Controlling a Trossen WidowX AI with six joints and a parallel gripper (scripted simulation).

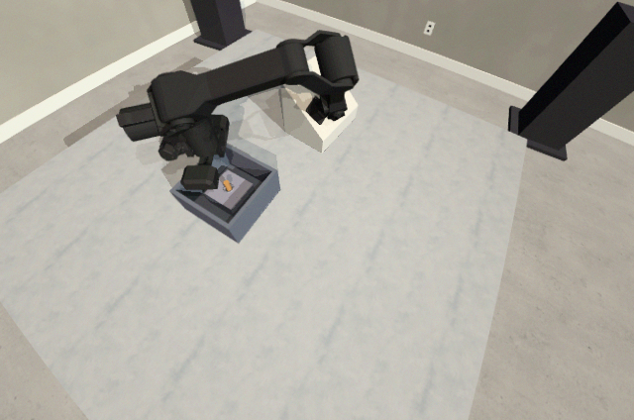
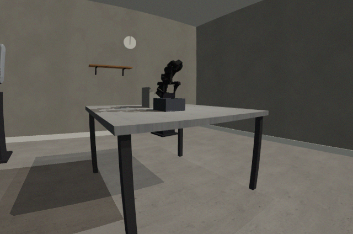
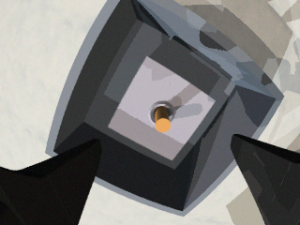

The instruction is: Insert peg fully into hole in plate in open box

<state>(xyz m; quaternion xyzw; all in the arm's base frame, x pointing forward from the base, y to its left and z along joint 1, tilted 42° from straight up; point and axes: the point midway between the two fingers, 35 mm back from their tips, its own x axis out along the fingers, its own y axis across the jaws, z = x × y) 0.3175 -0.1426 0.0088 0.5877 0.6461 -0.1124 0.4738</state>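
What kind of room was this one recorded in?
Probably a sparse indoor test room: a grey-topped table on dark legs carries the arm and the open box, on a bare floor. The walls hold only a round clock, a small wooden shelf and an outlet.

A bare test room: plain grey walls, white skirting, a concrete floor, a wall clock, a small wooden shelf and one four-legged counter carrying a black robot arm.
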